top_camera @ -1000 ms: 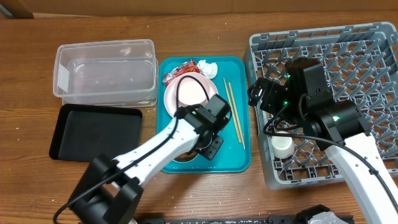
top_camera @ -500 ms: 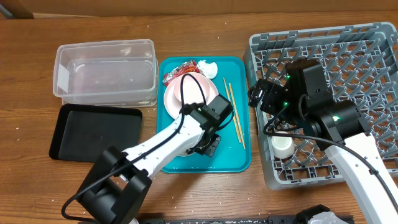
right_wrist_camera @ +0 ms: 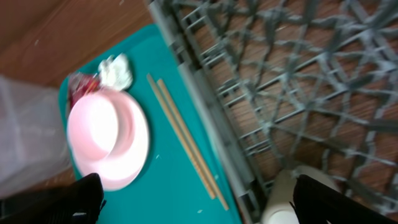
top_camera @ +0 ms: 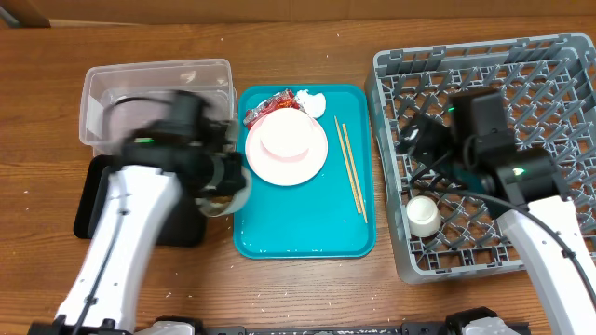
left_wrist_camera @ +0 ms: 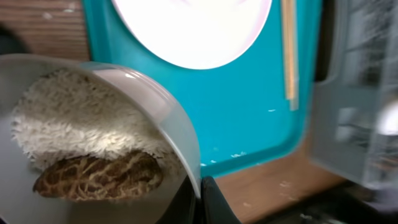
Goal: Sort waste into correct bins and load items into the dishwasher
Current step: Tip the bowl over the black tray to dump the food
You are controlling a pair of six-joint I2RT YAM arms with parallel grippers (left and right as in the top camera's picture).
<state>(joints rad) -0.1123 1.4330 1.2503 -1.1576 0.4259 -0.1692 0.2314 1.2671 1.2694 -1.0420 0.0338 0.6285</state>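
- A teal serving tray (top_camera: 307, 228) lies flat on the table, near the middle of the overhead view. It is rectangular, with rounded corners and a low raised rim, and its long sides run away from the robot.
- The near half of the tray's floor (left_wrist_camera: 249, 112) is bare and glossy.
- The wooden table (top_camera: 307, 46) is mid-brown, with its grain running left to right.
- A pale tan object (top_camera: 23, 11) sits at the far left corner. The frame edge cuts it off, so its kind cannot be told.

Meanwhile left fingers (left_wrist_camera: 214, 200) clamped bowl (top_camera: 226, 194) rim, lifted it off teal tray (top_camera: 307, 231), swung toward black tray (top_camera: 91, 207).
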